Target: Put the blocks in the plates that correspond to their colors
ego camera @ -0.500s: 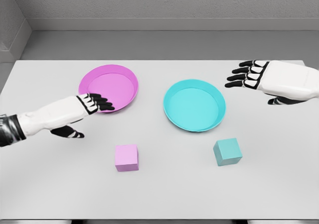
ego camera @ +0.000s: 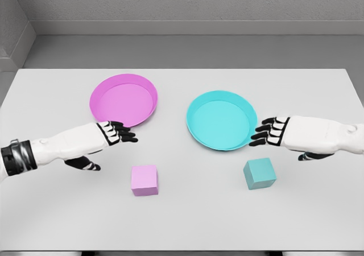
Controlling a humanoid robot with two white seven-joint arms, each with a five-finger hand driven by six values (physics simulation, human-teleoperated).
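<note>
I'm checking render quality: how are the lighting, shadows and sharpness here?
Head view: flat, even lighting with no glare; only faint shadows under the pink block and teal block; slight softness overall, most visible on the fingers of the left hand and right hand.

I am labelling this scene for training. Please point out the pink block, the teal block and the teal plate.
pink block (ego camera: 144, 180), head view, on the middle of its front face.
teal block (ego camera: 260, 173), head view, on the middle of the cube.
teal plate (ego camera: 219, 121), head view, on its bare inner floor.
</note>
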